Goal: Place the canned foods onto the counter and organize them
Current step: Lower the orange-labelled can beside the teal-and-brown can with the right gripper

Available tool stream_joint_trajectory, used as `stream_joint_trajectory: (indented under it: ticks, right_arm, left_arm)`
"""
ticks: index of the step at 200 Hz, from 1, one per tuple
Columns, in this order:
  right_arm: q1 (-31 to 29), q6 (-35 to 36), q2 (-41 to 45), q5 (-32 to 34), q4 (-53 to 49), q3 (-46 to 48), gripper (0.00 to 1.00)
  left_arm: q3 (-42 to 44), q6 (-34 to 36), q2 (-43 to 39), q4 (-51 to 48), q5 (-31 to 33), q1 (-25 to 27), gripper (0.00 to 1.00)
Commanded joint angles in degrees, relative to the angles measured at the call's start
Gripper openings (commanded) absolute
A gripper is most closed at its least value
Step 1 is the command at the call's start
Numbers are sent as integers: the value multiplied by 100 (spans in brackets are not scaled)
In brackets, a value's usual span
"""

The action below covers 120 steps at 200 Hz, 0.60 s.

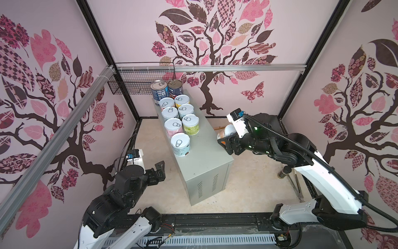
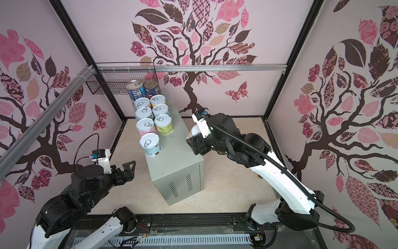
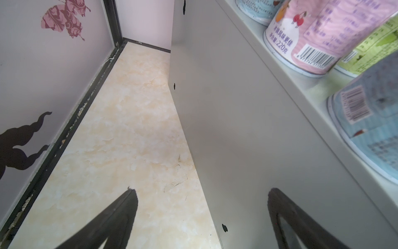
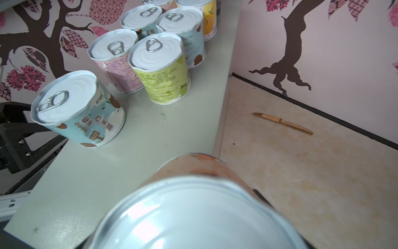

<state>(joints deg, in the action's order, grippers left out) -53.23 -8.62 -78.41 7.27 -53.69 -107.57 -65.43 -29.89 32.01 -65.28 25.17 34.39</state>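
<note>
On the long light-grey metal counter (image 1: 206, 159) you have nine canned foods standing upright in two files. A blue-labelled tall tin (image 1: 159, 90) and a dark-labelled tall tin (image 1: 175, 87), both with metallic lids, stand at the far end. Seven shorter pastel tins with white pull-tab lids come nearer. The nearest of them is a pale-blue tin (image 1: 180, 144), alone in the left file.

Your right gripper (image 1: 225, 137) is clamped round the tenth, an orange-labelled tin with a white lid (image 4: 193, 207), just beside the counter's right edge and across from the green-labelled tin (image 4: 163, 77). Only bare counter top lies between it and the pale-blue tin.

Your left gripper (image 3: 202, 191) hangs empty, fingers spread wide, low beside the counter's left wall.

A gold-coloured knife (image 4: 282, 123) lies on the beige marbled floor (image 4: 301, 183) right of the counter. A black wire basket (image 1: 133, 84) hangs on the wall behind the tall tins.
</note>
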Motion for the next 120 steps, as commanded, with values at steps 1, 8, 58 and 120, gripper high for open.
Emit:
stream_joint_trajectory:
  ticks: [1,8,58,120]
  right_arm:
    - [-284,165,-343,212,-46,-614,55]
    - [-393,205,-477,221,-98,-756,55]
    - [-612,388,-1228,75,-231,-1329,55]
    - [-617,558,-1871,151,-291,-1668,56]
  left_arm:
    - [-173,126,-3,56,106,6,98]
    - [-144,135,-11,76,109,6,98]
    - [-57,181,28,253,39,10,98]
    - [-88,226,25,441,-266,7,98]
